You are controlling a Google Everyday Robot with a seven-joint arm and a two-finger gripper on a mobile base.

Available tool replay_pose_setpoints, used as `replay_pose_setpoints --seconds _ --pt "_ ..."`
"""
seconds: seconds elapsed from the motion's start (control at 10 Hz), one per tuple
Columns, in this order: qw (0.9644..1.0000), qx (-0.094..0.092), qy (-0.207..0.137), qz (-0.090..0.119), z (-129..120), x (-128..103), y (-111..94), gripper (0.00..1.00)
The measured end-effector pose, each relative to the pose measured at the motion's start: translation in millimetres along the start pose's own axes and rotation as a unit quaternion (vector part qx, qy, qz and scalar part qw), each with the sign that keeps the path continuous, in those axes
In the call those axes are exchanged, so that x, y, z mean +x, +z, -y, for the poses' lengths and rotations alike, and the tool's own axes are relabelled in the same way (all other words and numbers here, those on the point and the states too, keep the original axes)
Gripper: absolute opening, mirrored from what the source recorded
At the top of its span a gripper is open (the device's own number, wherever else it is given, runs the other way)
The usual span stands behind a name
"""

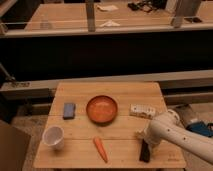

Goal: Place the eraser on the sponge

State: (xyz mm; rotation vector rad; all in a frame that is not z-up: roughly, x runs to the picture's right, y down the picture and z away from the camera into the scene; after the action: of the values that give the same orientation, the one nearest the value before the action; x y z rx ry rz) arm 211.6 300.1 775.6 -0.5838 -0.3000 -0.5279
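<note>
Camera view: small matte black oblong eraser (145, 152) lies flat on the light wooden slatted table (120, 90), at its near picture-right corner. It is not on the sponge. Its long axis runs roughly near-to-far, top tipped slightly picture-right.

White robot arm (175, 135) comes in from the right edge. The gripper (146, 141) hangs directly over the eraser's far end, close above or just touching, can't separate the two. Jaws are spread wide, released, nothing seen lifted.

Flat blue-grey rectangular sponge (69, 110) sits well apart on the table's picture-left side, a bit farther back than the eraser. So the key relation is eraser right under the gripper, target far to picture-left.

Between them:
- Round orange bowl (102, 109) is on the straight line to the sponge.
- Orange carrot (100, 149) lies in front of the bowl, slanted.
- White patterned box (141, 110) is just behind the gripper.
- White cup (53, 137) stands near the sponge, front left.

Judgement: any carry to the sponge needs height to pass the bowl rim.
</note>
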Motion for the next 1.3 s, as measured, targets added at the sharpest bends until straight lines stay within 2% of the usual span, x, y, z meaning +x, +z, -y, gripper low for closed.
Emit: replay_pose_setpoints --seconds 0.4,0.5,0.7,0.9,1.3 --pt "1.0000 -0.002 0.003 0.002 -3.8 0.0 2.7 0.79" --pt "1.0000 -0.002 0.004 0.003 -4.4 -0.2 3.6 0.76" --pt "1.0000 -0.004 0.006 0.004 -6.3 -0.5 6.4 0.65" --pt "0.9999 -0.005 0.010 0.005 -9.0 -0.1 7.5 0.40" --pt "0.9999 -0.006 0.008 0.005 -9.3 -0.4 4.2 0.05"
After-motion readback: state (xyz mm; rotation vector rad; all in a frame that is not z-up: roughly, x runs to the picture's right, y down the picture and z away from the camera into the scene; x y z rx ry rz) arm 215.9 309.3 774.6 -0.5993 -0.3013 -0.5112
